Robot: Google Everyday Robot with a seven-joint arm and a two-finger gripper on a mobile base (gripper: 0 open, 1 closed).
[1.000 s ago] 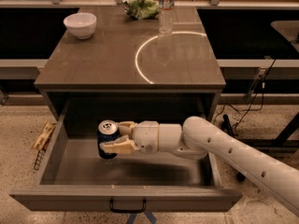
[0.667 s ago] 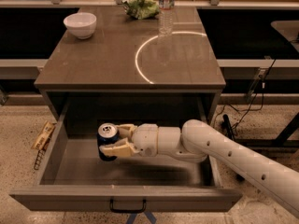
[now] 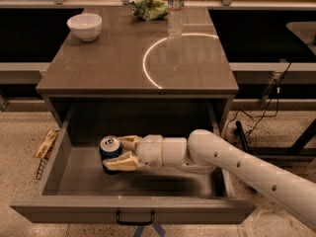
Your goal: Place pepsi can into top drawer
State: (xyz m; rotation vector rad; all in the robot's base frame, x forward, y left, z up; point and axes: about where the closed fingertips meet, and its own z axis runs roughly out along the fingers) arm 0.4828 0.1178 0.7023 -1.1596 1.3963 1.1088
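Observation:
The top drawer (image 3: pixel 54 164) is pulled out wide, with its black handle (image 3: pixel 135 219) at the front centre. The pepsi can (image 3: pixel 109 151) stands upright inside it, left of middle, low near the drawer floor. My gripper (image 3: pixel 121 153) reaches in from the right on a white arm (image 3: pixel 237 164). Its two tan fingers (image 3: pixel 122 162) lie on either side of the can and hold it.
On the tabletop above stand a white bowl (image 3: pixel 84 26), a clear plastic bottle (image 3: pixel 175 10) and a green bag (image 3: pixel 149 7). A snack packet (image 3: pixel 45 142) lies on the floor left of the drawer. Cables (image 3: pixel 256 117) run along the floor at the right.
The gripper and the can have stayed nearly still inside the drawer, perhaps a touch lower. The fingers remain around the can.

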